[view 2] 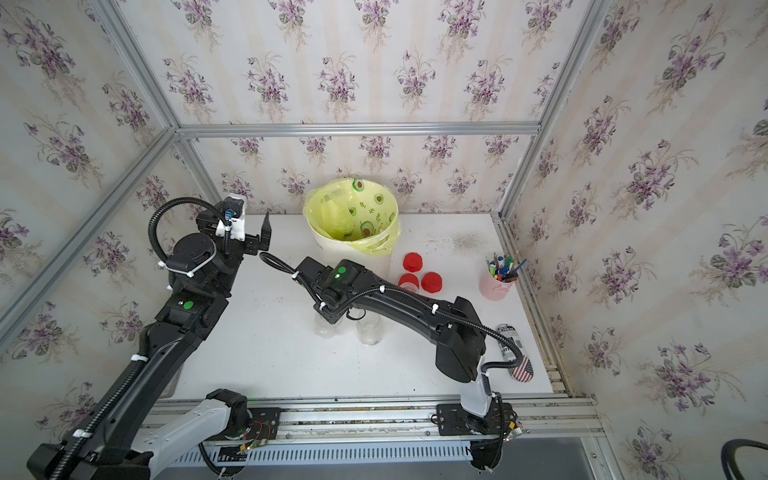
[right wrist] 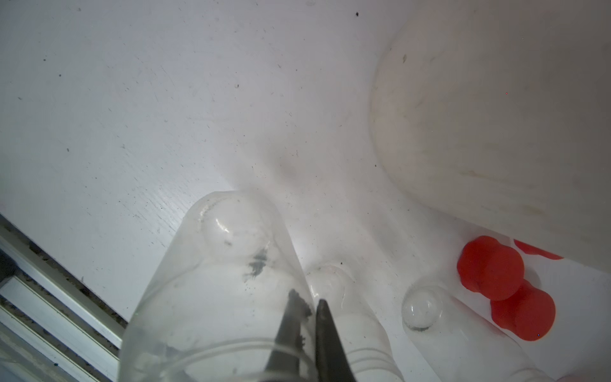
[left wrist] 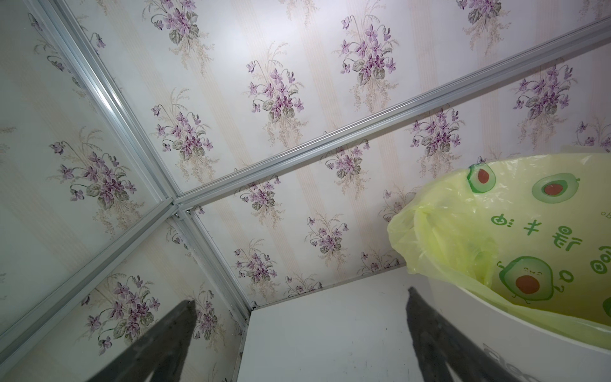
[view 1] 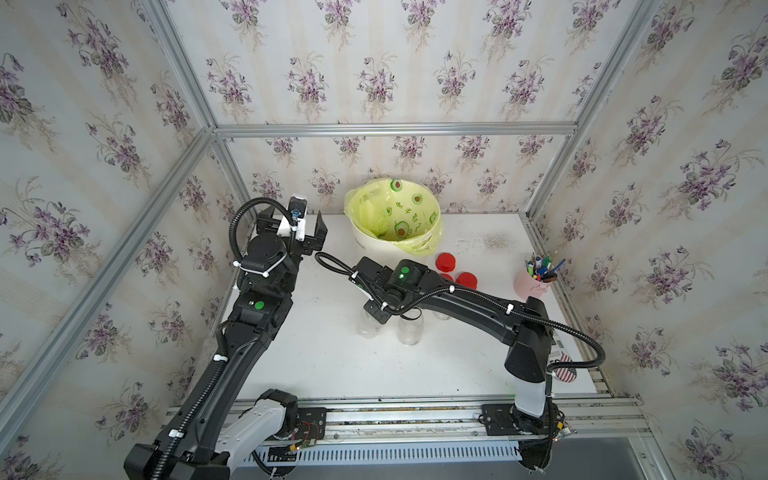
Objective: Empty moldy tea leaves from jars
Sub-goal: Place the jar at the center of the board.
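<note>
The right gripper point(right wrist: 305, 297) pinches the rim of a jar point(right wrist: 215, 264) that looks light and slippery. The left gripper point(left wrist: 301, 297) gapes wide.

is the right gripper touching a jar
Touching: the right wrist view shows the right gripper shut on the jar, its wall pinched between the fingertips.

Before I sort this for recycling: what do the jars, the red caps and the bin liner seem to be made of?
Jars: clear, glossy, the table shows through the walls; probably plastic, though glass cannot be ruled out.
Red caps: opaque, fairly matte, evenly coloured; likely moulded plastic.
Bin liner: thin translucent yellow film, crinkled and folded over the rim; plastic.
</note>
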Robot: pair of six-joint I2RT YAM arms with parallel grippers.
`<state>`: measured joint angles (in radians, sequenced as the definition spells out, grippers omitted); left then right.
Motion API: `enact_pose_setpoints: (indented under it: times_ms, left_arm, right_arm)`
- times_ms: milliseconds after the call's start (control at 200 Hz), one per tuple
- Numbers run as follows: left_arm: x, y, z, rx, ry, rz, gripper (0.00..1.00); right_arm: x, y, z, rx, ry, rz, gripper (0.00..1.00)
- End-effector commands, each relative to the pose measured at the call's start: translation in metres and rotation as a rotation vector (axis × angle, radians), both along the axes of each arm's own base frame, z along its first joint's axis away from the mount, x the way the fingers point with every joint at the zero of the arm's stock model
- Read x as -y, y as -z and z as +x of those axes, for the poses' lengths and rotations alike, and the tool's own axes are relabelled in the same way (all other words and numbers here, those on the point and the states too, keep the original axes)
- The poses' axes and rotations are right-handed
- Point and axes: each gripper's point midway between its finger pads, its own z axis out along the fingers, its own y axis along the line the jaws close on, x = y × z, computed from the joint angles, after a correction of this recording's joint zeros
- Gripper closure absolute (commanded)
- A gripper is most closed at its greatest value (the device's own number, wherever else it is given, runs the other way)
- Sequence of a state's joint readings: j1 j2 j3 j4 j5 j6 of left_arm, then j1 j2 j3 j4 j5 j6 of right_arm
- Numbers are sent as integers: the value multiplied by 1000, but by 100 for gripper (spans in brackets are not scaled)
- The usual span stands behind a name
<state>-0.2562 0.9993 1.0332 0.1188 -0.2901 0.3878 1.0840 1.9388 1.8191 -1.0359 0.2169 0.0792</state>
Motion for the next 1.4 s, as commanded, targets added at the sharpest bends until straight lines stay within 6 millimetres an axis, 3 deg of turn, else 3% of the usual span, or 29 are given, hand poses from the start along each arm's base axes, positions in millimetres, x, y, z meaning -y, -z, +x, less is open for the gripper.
enact_pose_setpoints:
  times_ms: [0,275,699,1099,1394]
  left_arm:
    - [-3,-7,-1,32,-12,-26,0]
    - [-3,-7,-2,34,-11,-33,0]
    - [-1,-5,0,28,-2,-37,0]
    - [1,-2,2,23,9,-43,0]
    - [2,-1,3,20,14,-41,0]
  right_arm:
    - [1,9,0,1,11,-26,100]
    - [2,31,0,-2,13,-81,100]
    - [8,48,0,7,30,-122,96]
    - [8,54,-4,-6,29,-115,92]
    - [7,50,-7,-13,27,-97,79]
